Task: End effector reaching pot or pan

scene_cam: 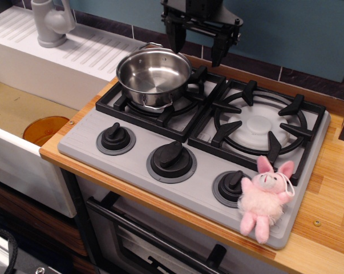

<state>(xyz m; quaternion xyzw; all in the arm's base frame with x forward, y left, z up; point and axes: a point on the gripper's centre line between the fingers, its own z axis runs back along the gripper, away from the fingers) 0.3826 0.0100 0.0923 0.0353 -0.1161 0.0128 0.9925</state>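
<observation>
Setting: wooden counter (326,228) with a grey toy stove top (137,177), blue wall panels behind, white sink area at the left.
Pot: small round shiny stainless-steel pot (153,76) with two loop handles stands upright on the black grate of the left burner (160,108); it looks empty.
End effector: black robot gripper with two downward prongs (198,41) hangs above the back of the stove, near the pot's far right rim and apart from it; the prongs are spread, nothing between them.
Other things: pink plush bunny (266,197) lies at the front right corner of the stove, beside one of the three black knobs (170,157).
Step in hand: I judge the approach is not finished; the gripper must go lower and a little left.
Risk: if the descent is not well aligned, one prong may strike the rim from above and tip or push the light pot off the grate.
Risk two: the shiny wall may slip if only the edge is caught.
</observation>
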